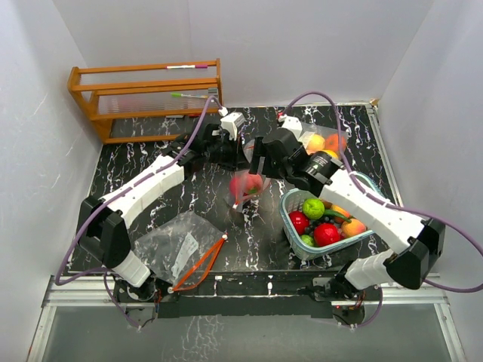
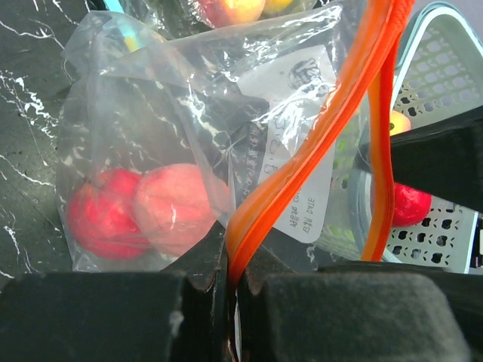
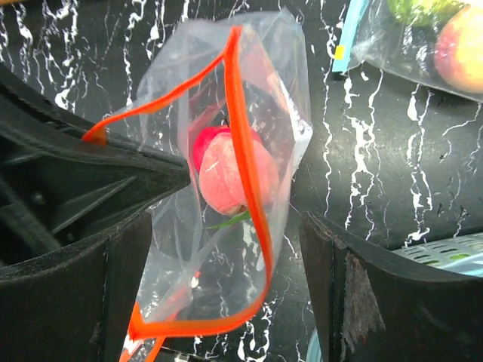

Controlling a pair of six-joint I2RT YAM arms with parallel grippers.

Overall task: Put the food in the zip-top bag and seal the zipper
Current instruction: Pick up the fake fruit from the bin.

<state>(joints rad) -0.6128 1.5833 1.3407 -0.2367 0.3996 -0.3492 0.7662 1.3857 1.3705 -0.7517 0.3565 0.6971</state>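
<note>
Black marbled worktop [image 1: 151, 173]: the left end effector [image 2: 230, 283] pinches the central zip-top bag [image 1: 245, 185] by its unsealed orange zipper [image 2: 324, 128], and the right end effector [image 3: 226, 286] is spread wide. Several fruits [image 2: 143, 211] are bagged; other toy food [image 1: 326, 234] lies in the teal basket [image 1: 290, 200] at right.

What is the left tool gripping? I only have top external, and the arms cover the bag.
Observer: The left wrist view shows the left tool shut on the orange zipper strip of the zip-top bag.
Operator: Is the right tool on it too?
Observer: No. The right wrist view shows the right tool open. The bag sits between its spread fingers, and they grip nothing.
</note>
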